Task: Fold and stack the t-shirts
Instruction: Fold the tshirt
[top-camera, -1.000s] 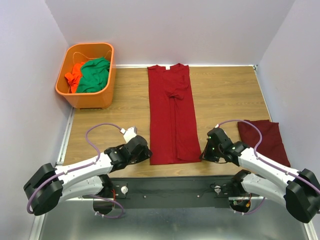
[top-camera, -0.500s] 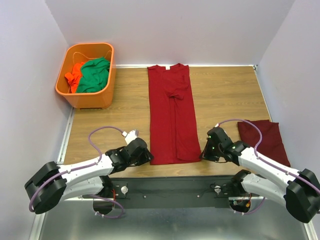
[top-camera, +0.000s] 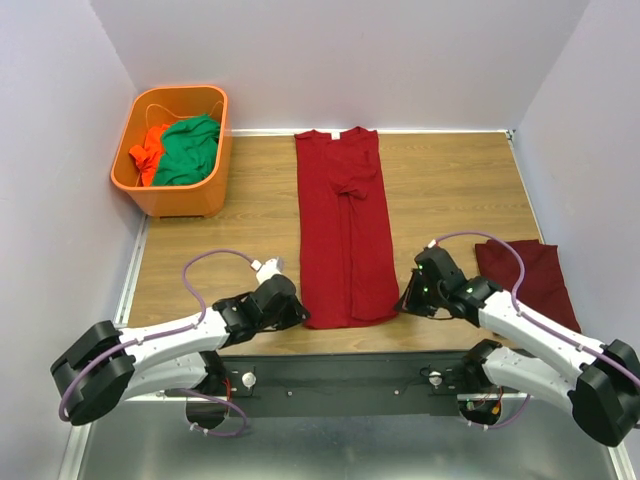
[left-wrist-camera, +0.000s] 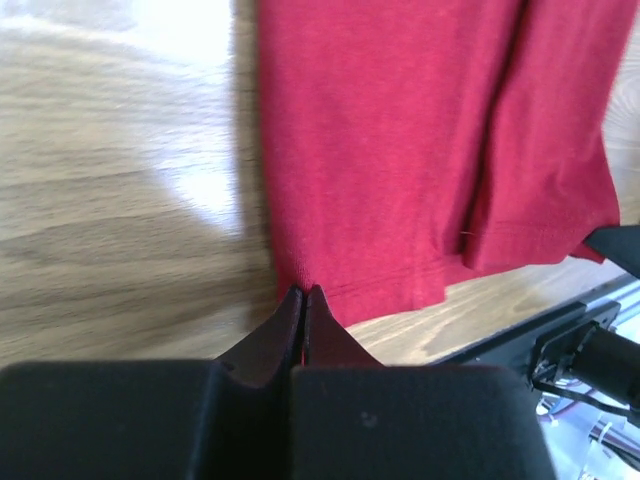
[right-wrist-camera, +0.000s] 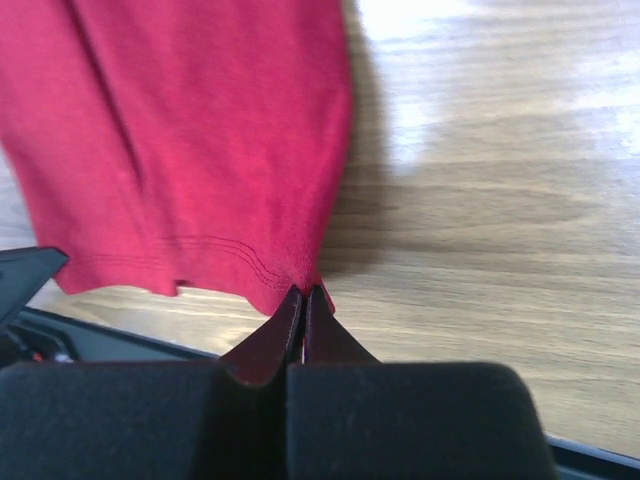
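The left gripper (left-wrist-camera: 303, 300) is closed, its two dark fingertips pressed together on the near left hem corner of the long maroon t-shirt (top-camera: 345, 230). From those fingertips the cloth runs straight ahead and off to their right. It lies mostly flat on the wooden table (top-camera: 450, 190) as a narrow lengthwise strip, with its collar at the far end from the gripper. Bare wood lies to the left of the fingertips.

The right gripper (right-wrist-camera: 303, 300) is also closed, pinching the near right hem corner of the same shirt. The stitched hem runs away to the left of its fingertips, and bare wood lies to their right. The two grippers sit at opposite ends of the shirt's near edge, with the hem spanning between them. In the right wrist view the cloth just ahead of the fingertips is lifted slightly off the table, and a thin shadow shows along its edge.

On the outer side of the right gripper, near its arm, a folded maroon t-shirt (top-camera: 525, 280) lies as a compact rectangle by the table's right edge.

Well ahead of the left gripper and to its left, an orange basket (top-camera: 175, 198) stands at the far corner. It holds a green garment (top-camera: 190, 150) and a bright orange garment (top-camera: 150, 150).
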